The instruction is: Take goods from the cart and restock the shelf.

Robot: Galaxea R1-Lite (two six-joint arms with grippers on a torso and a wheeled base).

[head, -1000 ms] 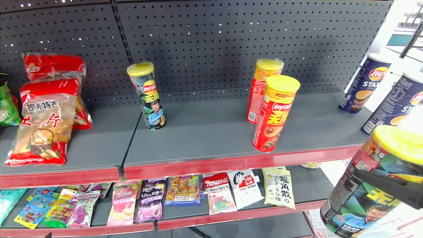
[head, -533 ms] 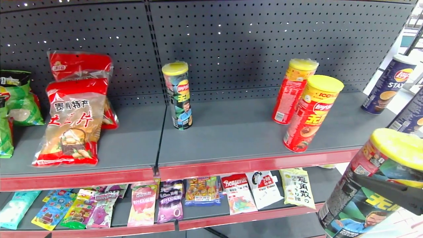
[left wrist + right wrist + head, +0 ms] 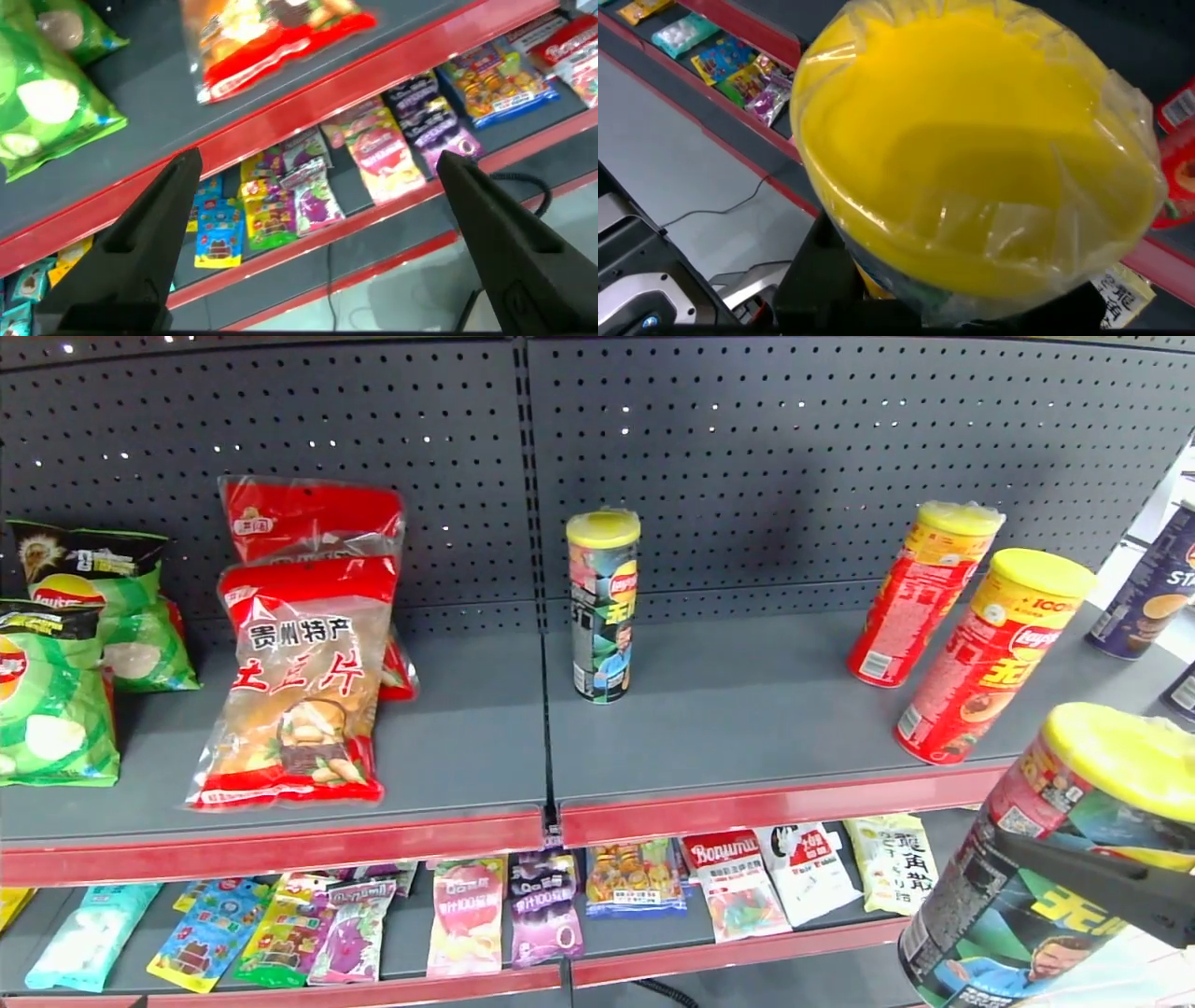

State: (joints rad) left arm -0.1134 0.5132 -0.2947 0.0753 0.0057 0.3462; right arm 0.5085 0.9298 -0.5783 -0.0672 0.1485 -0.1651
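Observation:
A chip can with a yellow lid and dark green-blue label (image 3: 1018, 868) is held tilted at the lower right, in front of the shelf's red front edge (image 3: 747, 803). My right gripper (image 3: 1060, 887) is shut on it, and one black finger (image 3: 1097, 877) crosses its label. The can's wrapped yellow lid (image 3: 971, 159) sits close in the right wrist view. A matching can (image 3: 602, 607) stands upright on the grey shelf (image 3: 728, 728). My left gripper (image 3: 322, 233) hangs open with nothing in it, before the lower shelf of candy packets (image 3: 374, 159).
Two red cans (image 3: 990, 658) stand at the shelf's right, with a blue can (image 3: 1144, 588) beyond them. Red snack bags (image 3: 299, 681) and green chip bags (image 3: 56, 653) fill the left. Bare shelf lies on both sides of the matching can. Candy packets (image 3: 551, 905) line the lower shelf.
The whole head view has slid right, so the camera has turned left along the shelf. The held can and right gripper keep their place in the view.

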